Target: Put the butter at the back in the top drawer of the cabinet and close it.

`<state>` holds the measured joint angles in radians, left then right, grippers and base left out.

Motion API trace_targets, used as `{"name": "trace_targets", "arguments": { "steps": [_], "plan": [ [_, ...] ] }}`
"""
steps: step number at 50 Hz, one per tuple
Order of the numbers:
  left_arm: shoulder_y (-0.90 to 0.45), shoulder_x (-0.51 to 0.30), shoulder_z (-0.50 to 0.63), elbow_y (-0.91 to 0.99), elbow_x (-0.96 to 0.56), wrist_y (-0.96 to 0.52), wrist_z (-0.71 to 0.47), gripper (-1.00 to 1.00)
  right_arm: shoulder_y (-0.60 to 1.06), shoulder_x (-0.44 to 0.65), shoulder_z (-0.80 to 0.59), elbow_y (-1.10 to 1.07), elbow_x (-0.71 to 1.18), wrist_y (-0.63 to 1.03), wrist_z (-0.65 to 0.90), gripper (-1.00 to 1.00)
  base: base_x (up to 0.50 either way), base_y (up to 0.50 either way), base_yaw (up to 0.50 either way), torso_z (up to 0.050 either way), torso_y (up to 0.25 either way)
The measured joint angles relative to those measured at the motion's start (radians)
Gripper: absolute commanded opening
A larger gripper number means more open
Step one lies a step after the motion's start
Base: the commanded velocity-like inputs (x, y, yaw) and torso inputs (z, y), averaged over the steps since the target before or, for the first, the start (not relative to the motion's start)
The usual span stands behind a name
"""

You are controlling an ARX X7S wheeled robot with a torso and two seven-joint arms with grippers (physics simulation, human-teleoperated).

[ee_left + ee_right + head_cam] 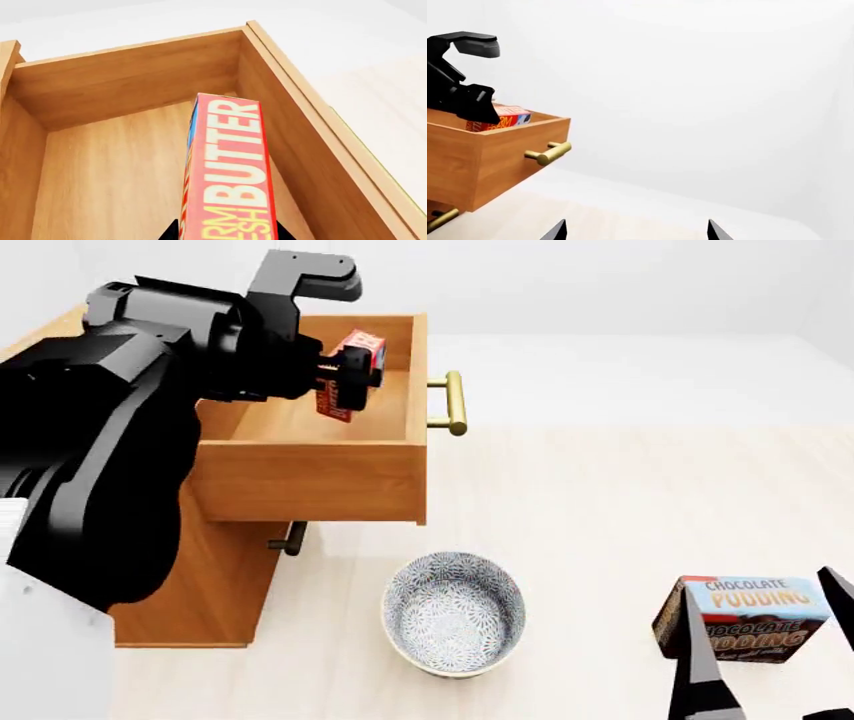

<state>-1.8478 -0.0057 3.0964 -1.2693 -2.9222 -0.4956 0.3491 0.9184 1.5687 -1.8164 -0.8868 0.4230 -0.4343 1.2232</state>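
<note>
1. so the left end effector [350,380] is pinching the butter [350,370] and holding it over the pulled-out top drawer [320,475] of the cabinet [200,610]; the carton is gripped near one end, most of it out ahead of the fingertips; head view shows it above the drawer's inside, toward the handle end.
2. the key relation imo: the carton's long axis runs straight out from the grip toward a far inner corner of the drawer; in the left wrist view the butter [230,170] sticks out lengthwise over the bare drawer floor [107,175], beside one side wall, and I can't tell if it's touching anything yet; my guess is it needs to go down before letting go.
3. left arm is obviously the one on the job; the right end effector [636,231] is well apart, fingertips spread with nothing between them.
4. what views add: the right wrist view gives a side look; the butter [504,119] pokes up above the drawer rim, so it isn't fully down inside; the brass handle [548,154] shows clearly there too; only the head view shows the bowl [454,612] and the chocolate pudding box [742,620] out on the floor, away from the drawer.
</note>
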Motion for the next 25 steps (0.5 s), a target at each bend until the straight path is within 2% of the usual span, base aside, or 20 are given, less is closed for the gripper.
{"name": "trace_targets", "arguments": {
  "steps": [25],
  "plan": [
    [0.04,0.005,-0.011,-0.001,-0.012,0.001,0.003,-1.0,-0.007,0.001,-0.002,0.038,0.011,-0.047,-0.006,1.0,0.0,0.0,0.0,0.0,0.001]
  ]
}}
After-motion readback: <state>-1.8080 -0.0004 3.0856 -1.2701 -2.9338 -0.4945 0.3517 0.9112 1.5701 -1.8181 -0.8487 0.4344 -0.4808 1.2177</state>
